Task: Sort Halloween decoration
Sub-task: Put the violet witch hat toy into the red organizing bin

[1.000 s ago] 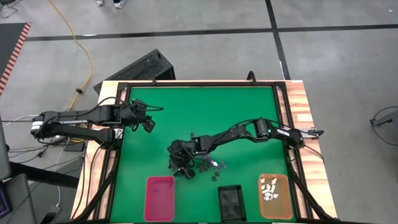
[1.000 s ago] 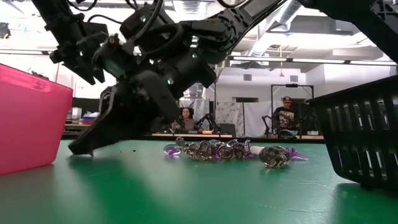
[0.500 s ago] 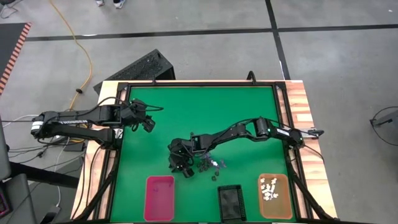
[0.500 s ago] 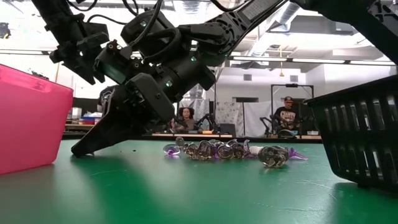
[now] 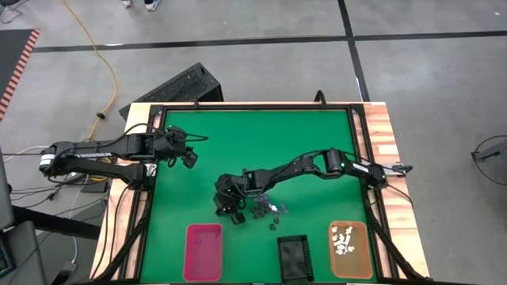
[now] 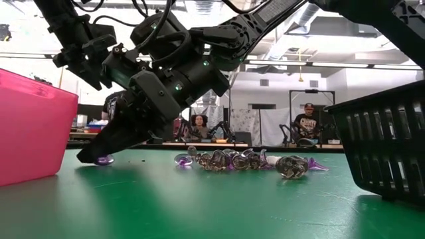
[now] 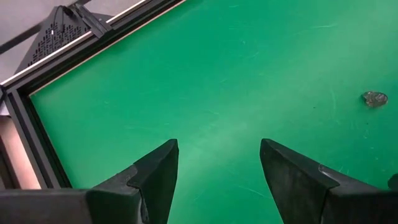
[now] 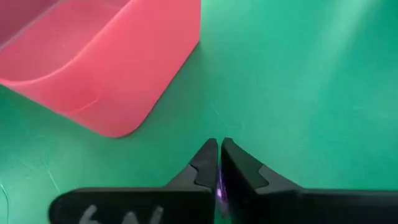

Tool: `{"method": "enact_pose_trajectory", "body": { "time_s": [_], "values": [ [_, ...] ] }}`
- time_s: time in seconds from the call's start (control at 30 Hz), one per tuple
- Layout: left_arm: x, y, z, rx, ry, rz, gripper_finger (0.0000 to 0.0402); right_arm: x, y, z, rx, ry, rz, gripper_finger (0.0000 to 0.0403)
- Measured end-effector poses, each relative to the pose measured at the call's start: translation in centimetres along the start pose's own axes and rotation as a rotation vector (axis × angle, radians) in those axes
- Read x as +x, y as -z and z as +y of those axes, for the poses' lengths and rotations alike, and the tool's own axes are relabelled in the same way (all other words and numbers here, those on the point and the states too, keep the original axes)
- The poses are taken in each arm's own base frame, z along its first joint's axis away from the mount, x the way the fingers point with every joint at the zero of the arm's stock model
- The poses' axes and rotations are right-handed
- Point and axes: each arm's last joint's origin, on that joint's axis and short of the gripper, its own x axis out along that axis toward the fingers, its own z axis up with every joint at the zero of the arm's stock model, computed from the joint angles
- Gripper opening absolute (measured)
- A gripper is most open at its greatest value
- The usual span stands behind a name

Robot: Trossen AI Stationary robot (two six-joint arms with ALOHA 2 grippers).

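Observation:
A pile of tiny purple and silvery Halloween trinkets [image 5: 267, 210] lies on the green mat [image 5: 253, 150], also seen in the low view as the pile [image 6: 246, 160]. Just left of it my right gripper [image 5: 224, 214] slants down to the mat, shut on one purple trinket [image 6: 103, 159]. The pink tray [image 8: 93, 56] stands a short way beyond its fingertips. My left gripper [image 7: 217, 162] hovers open with nothing in it over the mat's left part, seen from above as the left gripper [image 5: 190, 157]. My right gripper pinches a purple trinket [image 8: 219, 186] between its two fingers, at their free ends. The fingers [image 6: 93, 154] slant down from the table's right, toward the near left. The trinket sits at mat level under the tips; whether it is lifted clear, I cannot tell.
Along the near edge stand the pink tray [image 5: 203, 252], a black tray [image 5: 295, 257] and an orange tray [image 5: 349, 249] with several white trinkets in it. A lone trinket [image 7: 375, 98] lies on the mat. People sit in the room behind the table.
My right gripper has shut: its fingers, spread wide on the mat a second ago, have come together on a purple trinket left of the pile. The gripper has stayed low at the mat. The pile has kept its place.

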Motion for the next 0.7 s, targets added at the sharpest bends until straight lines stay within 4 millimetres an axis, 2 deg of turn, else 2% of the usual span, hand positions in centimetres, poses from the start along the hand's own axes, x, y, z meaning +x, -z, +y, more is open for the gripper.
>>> {"method": "enact_pose_trajectory", "body": {
  "time_s": [0.17,0.47,0.7],
  "values": [
    [0.0,0.0,0.0,0.0,0.0,0.0,0.0219,-0.4,-0.8,-0.3,0.013,0.007,-0.015,0.0018],
    [0.0,0.0,0.0,0.011,-0.001,0.002,0.0219,-1.3,-3.8,-0.6,-0.002,0.043,-0.045,0.002],
    [0.0,0.0,0.0,0.013,-0.005,0.001,0.0219,-1.7,-6.8,1.0,-0.056,0.026,-0.091,0.0019]
  ]
}}
